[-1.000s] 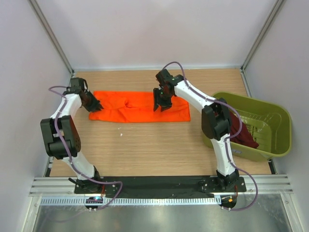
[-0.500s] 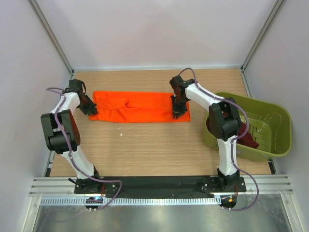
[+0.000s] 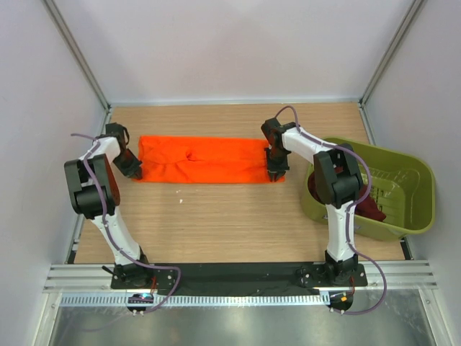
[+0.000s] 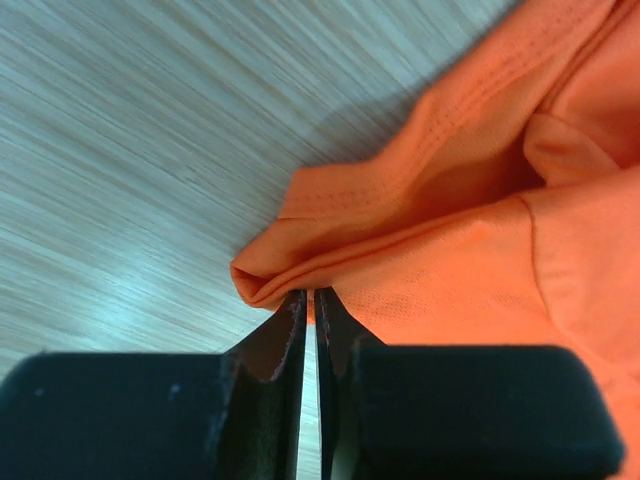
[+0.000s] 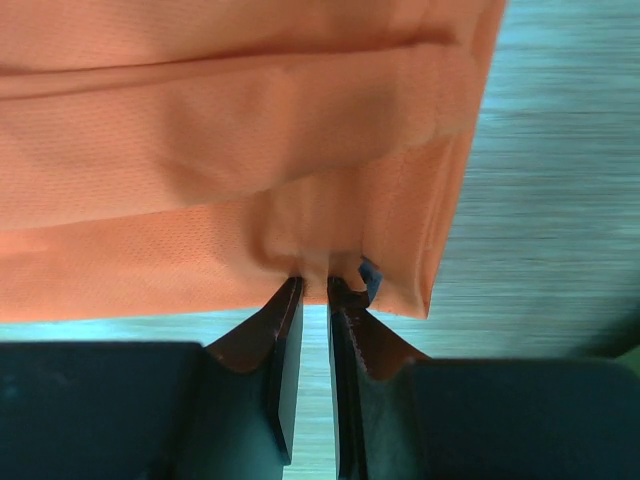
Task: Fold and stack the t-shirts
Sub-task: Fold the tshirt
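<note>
Top external view gives us the orange shirt (image 3: 209, 160) spread long on the worktop (image 3: 216, 216), left fingers (image 3: 135, 171) and right fingers (image 3: 277, 175) each pinched on a near-edge corner; we judge it light, limp, best held by the hems.

1 shirt (image 3: 205, 160) on the table (image 3: 216, 216), 1 in the tub (image 3: 421, 209).
The shirt runs left to right across the far half, left gripper (image 3: 135, 173) at its near-left corner, right gripper (image 3: 276, 175) at its near-right corner; the tub, holding the 2nd shirt (image 3: 364, 205), stands to its right.
</note>
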`<state>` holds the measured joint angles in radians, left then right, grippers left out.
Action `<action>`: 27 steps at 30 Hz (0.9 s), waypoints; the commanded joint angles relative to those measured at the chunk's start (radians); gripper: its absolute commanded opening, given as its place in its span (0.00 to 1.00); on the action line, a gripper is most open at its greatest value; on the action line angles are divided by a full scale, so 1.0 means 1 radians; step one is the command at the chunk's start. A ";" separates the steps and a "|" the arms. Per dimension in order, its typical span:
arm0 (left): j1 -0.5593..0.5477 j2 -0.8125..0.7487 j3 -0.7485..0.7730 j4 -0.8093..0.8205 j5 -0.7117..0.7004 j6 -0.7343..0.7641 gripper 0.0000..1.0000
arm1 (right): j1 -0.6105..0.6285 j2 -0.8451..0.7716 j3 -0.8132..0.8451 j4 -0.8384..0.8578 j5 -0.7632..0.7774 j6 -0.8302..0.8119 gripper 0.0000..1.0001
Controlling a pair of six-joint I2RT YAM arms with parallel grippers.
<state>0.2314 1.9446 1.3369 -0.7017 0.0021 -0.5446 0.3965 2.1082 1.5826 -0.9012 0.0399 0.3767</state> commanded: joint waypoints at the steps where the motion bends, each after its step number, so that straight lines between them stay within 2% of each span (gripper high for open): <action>1: 0.014 0.040 0.016 -0.048 -0.102 0.040 0.07 | -0.015 0.000 -0.041 -0.010 0.083 -0.013 0.23; 9: 0.020 -0.038 0.018 -0.081 -0.126 0.067 0.07 | -0.015 -0.050 -0.032 -0.037 0.051 -0.016 0.23; 12: 0.020 -0.101 0.025 -0.108 -0.114 0.072 0.11 | -0.008 -0.088 0.011 -0.090 0.015 -0.012 0.25; 14: 0.017 -0.165 0.018 -0.105 -0.071 0.057 0.18 | 0.008 -0.123 0.042 -0.105 0.008 -0.010 0.28; 19: -0.033 -0.254 0.016 -0.061 -0.008 -0.009 0.23 | 0.013 -0.128 0.145 -0.149 -0.015 -0.007 0.42; 23: -0.102 -0.242 0.034 0.050 0.174 -0.052 0.24 | 0.010 -0.067 0.236 -0.182 0.012 -0.021 0.47; 24: -0.136 -0.221 0.036 0.129 0.212 -0.055 0.24 | 0.011 -0.057 0.249 -0.186 0.012 -0.019 0.47; 25: -0.153 -0.204 0.047 0.171 0.333 -0.060 0.25 | 0.011 -0.045 0.263 -0.188 0.011 -0.021 0.48; 27: -0.211 -0.161 0.086 0.202 0.374 -0.063 0.26 | 0.010 -0.040 0.296 -0.194 0.003 -0.013 0.48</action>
<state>0.0914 1.7313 1.3659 -0.6392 0.1844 -0.5777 0.4046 2.0525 1.8187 -1.0554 0.0383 0.3683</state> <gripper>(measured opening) 0.256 0.478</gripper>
